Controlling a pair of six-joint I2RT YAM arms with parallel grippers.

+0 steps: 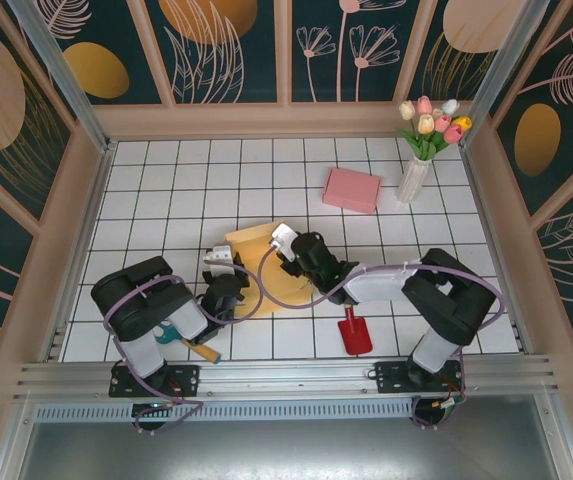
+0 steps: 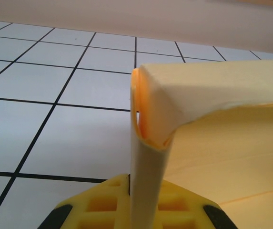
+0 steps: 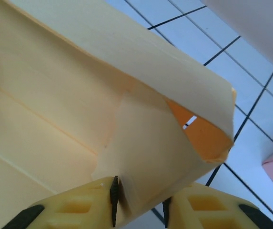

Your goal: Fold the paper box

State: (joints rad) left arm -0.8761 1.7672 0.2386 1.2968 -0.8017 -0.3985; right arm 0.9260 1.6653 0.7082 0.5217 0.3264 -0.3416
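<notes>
White tabletop [image 1: 166,180] ruled with a dark grid of squares, dark teal wall panels [image 1: 226,50] stood on three sides, painted with gold ovals and thin pink leaves, pale wooden frame [image 1: 286,118] held them, aluminium rail [image 1: 286,372] ran along the near edge, light was soft and even.

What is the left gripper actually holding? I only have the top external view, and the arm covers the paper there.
Observer: The left gripper is shut on an upright flap of the yellow paper box.
Operator: Is that flap flat?
Observer: No. Its top curls over into a rounded corner, and the orange inner side shows at the fold.
Operator: And the right side?
Observer: A folded corner of the paper sits between the fingers of the right gripper. A dark gap shows beside one finger, so it is not clamped yet.
</notes>
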